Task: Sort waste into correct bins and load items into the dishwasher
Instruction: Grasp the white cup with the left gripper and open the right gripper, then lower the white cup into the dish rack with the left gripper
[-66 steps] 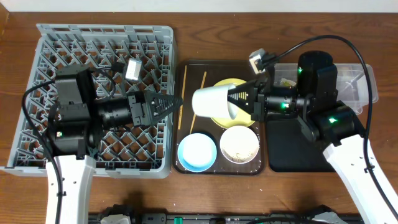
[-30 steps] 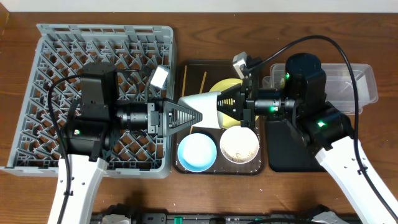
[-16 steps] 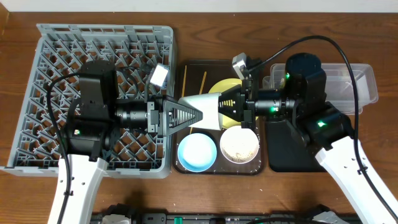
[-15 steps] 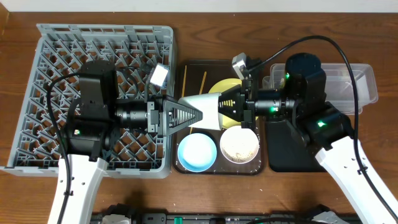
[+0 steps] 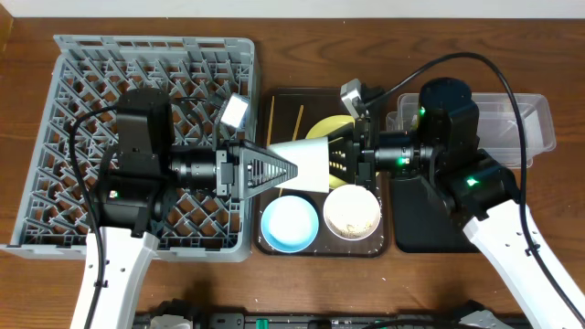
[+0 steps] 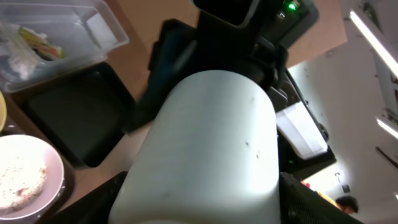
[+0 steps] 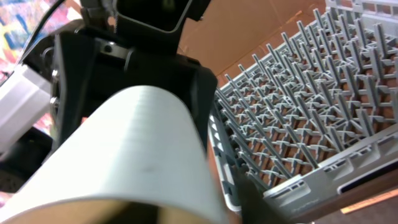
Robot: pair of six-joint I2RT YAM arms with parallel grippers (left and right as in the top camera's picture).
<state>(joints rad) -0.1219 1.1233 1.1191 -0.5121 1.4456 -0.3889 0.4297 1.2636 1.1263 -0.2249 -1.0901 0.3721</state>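
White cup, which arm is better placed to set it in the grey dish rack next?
Left. The left gripper clasps the white cup, and that arm sits over the grey dish rack. The right gripper, jaws parted, is on the cup's far side, away from the rack.

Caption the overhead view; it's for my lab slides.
A white cup on its side in mid-air between the left gripper and right gripper, above the brown tray beside the grey dish rack.
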